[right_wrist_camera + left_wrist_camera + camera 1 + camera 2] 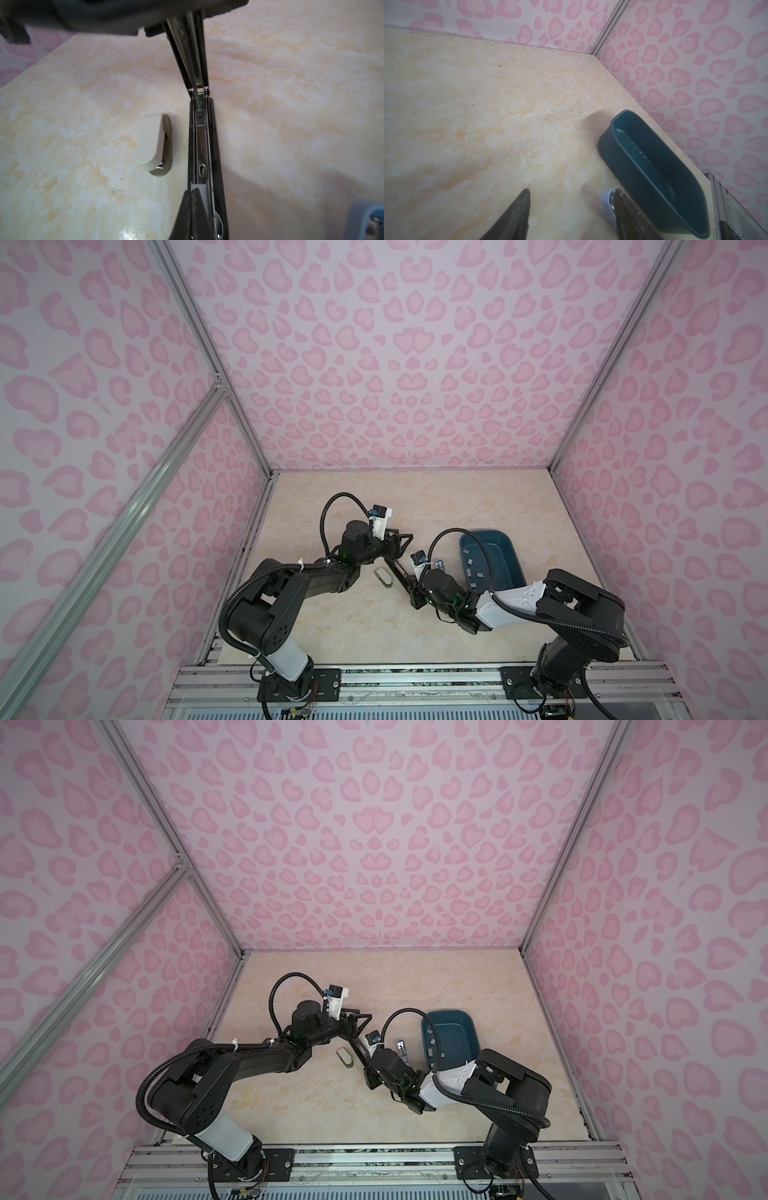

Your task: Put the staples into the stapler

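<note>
A black stapler [397, 570] [356, 1046] lies open mid-table, its channel [202, 145] bare near the hinge. Its lid [191, 52] rises steeply from the hinge into my left gripper [405, 537] [572, 191], whose fingers stand apart with nothing between their tips. My right gripper [193, 190] [409, 585] is shut, tips down in the channel's near end. A pale strip of staples [200, 193] lies in the channel, half covered by those tips. Several more staples [470, 562] [432, 1041] lie in the teal bin [461, 549] [623, 113].
A small cream stapler [383, 576] [153, 143] lies shut just left of the black one. A small blue stapler [439, 563] [607, 201] lies between the right wrist and the bin. One loose staple [116, 191] lies on the table. Pink walls enclose three sides.
</note>
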Robot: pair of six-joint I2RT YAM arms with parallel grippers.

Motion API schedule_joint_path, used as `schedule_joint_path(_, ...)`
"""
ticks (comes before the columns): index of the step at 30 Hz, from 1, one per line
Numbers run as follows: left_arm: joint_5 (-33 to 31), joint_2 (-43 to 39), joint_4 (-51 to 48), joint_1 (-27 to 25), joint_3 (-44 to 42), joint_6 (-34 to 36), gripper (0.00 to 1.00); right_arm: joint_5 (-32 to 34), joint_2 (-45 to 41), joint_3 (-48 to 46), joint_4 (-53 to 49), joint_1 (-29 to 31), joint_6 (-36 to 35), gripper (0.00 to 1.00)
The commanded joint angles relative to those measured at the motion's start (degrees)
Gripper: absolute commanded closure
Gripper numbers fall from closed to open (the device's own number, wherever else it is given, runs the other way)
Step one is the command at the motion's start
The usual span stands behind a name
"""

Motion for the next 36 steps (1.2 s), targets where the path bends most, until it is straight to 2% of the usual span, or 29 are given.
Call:
schedule_joint_path(1, 0.0, -1.0, 2.1, 0.0, -0.3, 0.3, 0.36, -1.4, -1.7, -0.4, -0.6, 0.0, 0.8, 0.98)
schedule_joint_path(11, 0.0, -1.5, 2.2, 0.0, -0.6, 0.0, 0.36, -2.9, -5.2, -4.7, 0.8, 3.1, 3.8, 0.98)
schedule_joint_path(16, 0.0, -2.9, 2.4, 0.1, -1.5, 0.0, 0.34, -0.7, -5.6, -6.2, 0.5, 6.2, 6.0, 0.97)
schedule_joint_path(22, -0.1, -6.3, 1.7, 0.1, -2.8, 0.4, 0.25, 4.4, -7.8, -8.0, -1.4, 10.2, 7.6, 0.94)
schedule_joint_path(29, 0.6, -8.8, 1.0, 0.0, -3.3, 0.3, 0.22, 7.8, -12.5, -10.2, -3.1, 10.7, 7.5, 0.91)
schedule_joint_path(32, 0.2, -9.6, 1.1, 0.0, -3.8, 0.2, 0.2, 8.6, -12.8, -10.2, -3.9, 10.6, 7.4, 0.82)
schedule_joint_path(36, -0.5, -11.9, 0.7, 0.0, -5.2, 0.6, 0.2, 9.2, -12.7, -10.4, -4.1, 10.6, 7.2, 0.82)
